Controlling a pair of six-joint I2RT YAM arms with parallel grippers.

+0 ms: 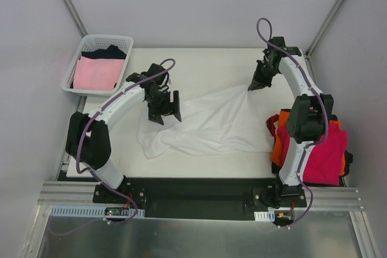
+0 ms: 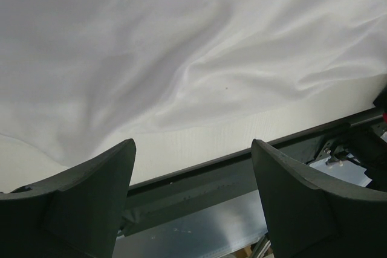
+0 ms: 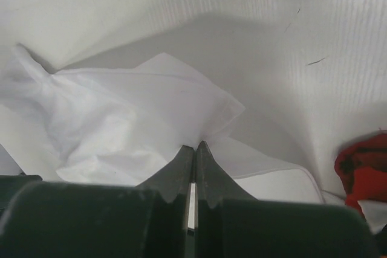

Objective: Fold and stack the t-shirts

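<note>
A white t-shirt (image 1: pixel 211 122) is spread, creased and unfolded, across the middle of the bench (image 1: pixel 199 58), with one bunched end lying toward the near left and one corner drawn out toward the far right corner. That far right corner of the cloth is pinched in the right gripper (image 1: pixel 251 87), whose jaws are pressed tightly together on the hem, as is seen plainly in the right wrist view. The left gripper (image 1: pixel 166 113) is held over the left part of the same shirt with its jaws standing wide apart and nothing between them; in the left wrist view rippled white cloth and the dark near edge of the bench are seen beyond its dark fingers (image 2: pixel 91 191), and whether they touch the cloth cannot be told. At the near right corner of the bench a magenta-red t-shirt (image 1: pixel 329 149) is laid on top of an orange t-shirt (image 1: pixel 278 146), partly hidden by the right arm. Just beyond the far left corner a white lattice basket (image 1: pixel 91 41) is placed, in which a pale pink t-shirt (image 1: pixel 97 74) is laid in front of a dark one (image 1: pixel 109 52).
</note>
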